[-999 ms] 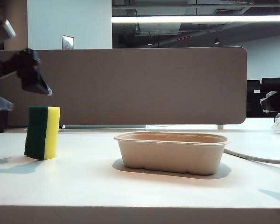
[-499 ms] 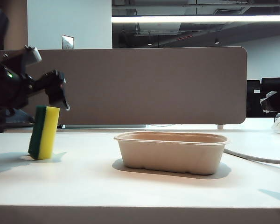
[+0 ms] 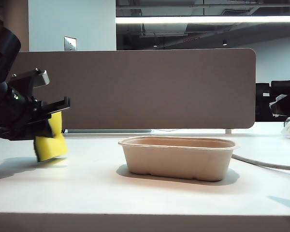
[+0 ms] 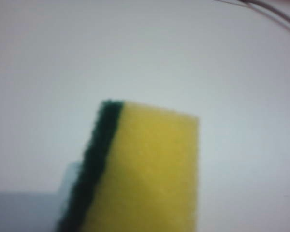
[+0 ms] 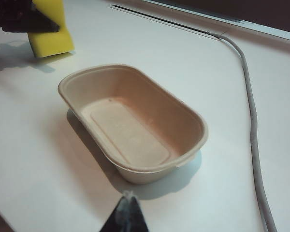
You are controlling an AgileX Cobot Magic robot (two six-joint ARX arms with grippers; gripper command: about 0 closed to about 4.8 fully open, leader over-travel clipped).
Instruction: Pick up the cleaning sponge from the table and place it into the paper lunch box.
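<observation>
Jaws of the left gripper [image 3: 52, 126] are clamped on the cleaning sponge [image 3: 51, 141], tilted at the bench's [image 3: 150, 198] far left. Right gripper [image 5: 127, 205] jaws are closed and empty; it is held near the empty paper lunch box [image 3: 178, 157], centre-right.

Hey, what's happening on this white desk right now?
The left pincer has closed on the yellow foam sponge with a dark green scouring face, at the left of the white table. The sponge is tilted, its lower end at or just above the surface. The beige moulded-fibre lunch box sits empty mid-table. The right pincer hangs near the box, holding nothing.
</observation>
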